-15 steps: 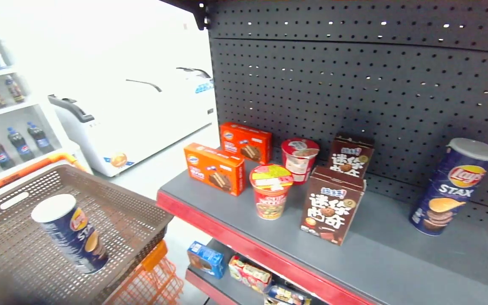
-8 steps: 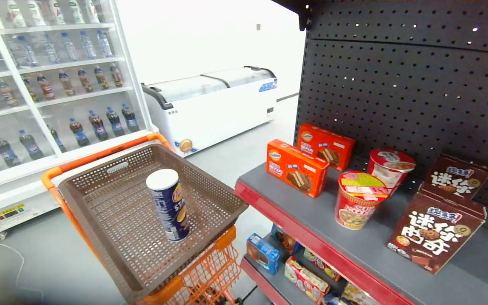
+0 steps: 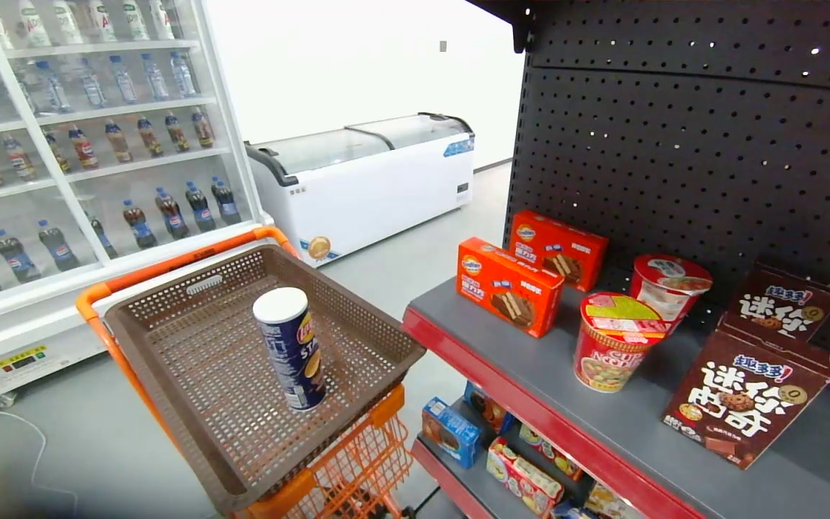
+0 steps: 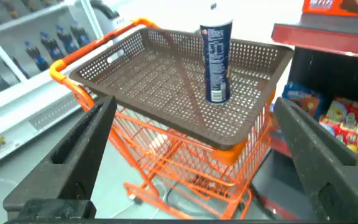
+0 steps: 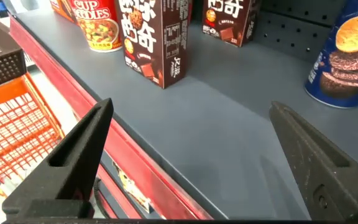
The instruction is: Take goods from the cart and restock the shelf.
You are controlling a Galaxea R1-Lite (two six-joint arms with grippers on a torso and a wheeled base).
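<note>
A blue chip can stands upright near the middle of the brown mesh basket that sits on top of the orange cart. The cart is parked just beside the end of the grey shelf.

The left gripper hangs in front of the cart, apart from the basket. Its fingers are spread wide with nothing between them.

On the shelf two orange boxes stand one behind the other near the end. Next to them are two noodle cups, then two brown cookie boxes.

The right gripper hovers over the shelf's front part, its fingers also spread and empty. A second blue can stands on the shelf beyond it, well apart from the brown boxes. More packets lie on the lower shelf.
</note>
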